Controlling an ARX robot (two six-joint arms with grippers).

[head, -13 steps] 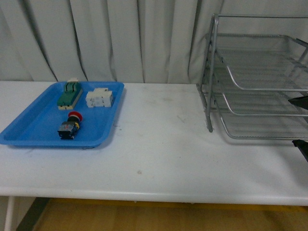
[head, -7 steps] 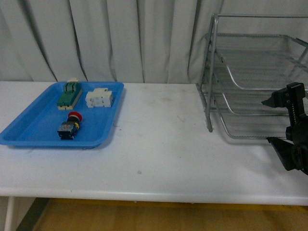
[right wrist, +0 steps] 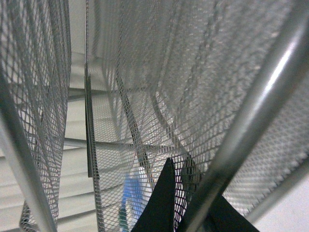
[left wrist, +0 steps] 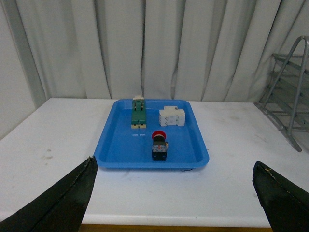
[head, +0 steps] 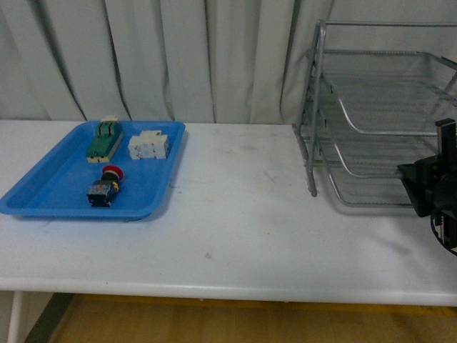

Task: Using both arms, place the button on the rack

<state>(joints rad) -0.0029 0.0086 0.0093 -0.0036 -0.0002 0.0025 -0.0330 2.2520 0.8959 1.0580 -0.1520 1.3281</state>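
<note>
Black fingers [left wrist: 63,203] of the left gripper [left wrist: 171,200] stand wide apart at the near corners of the left wrist view, gripping nothing, above the front of the white table [head: 243,214]. Beyond them, on the table's left part, lies the blue tray [head: 57,179]. The button [head: 105,187] lies on its side in the tray's near half, red cap toward the curtain and dark body toward the robot, touching neither block. Behind it, at the tray's far end, sit a green-and-cream block [head: 103,139] and, just beside it to the right, a white block [head: 148,145]. On the right part of the table, well apart from the tray, stands the rack [head: 315,121] with its three mesh tiers. The right gripper [head: 427,187] is at the rack's front, level with the lower tiers. Its wrist view is filled with mesh, and a frame tube crosses the dark fingertips; the jaws are nearly shut and still closing. Pale curtain [head: 178,57] closes the background.
</note>
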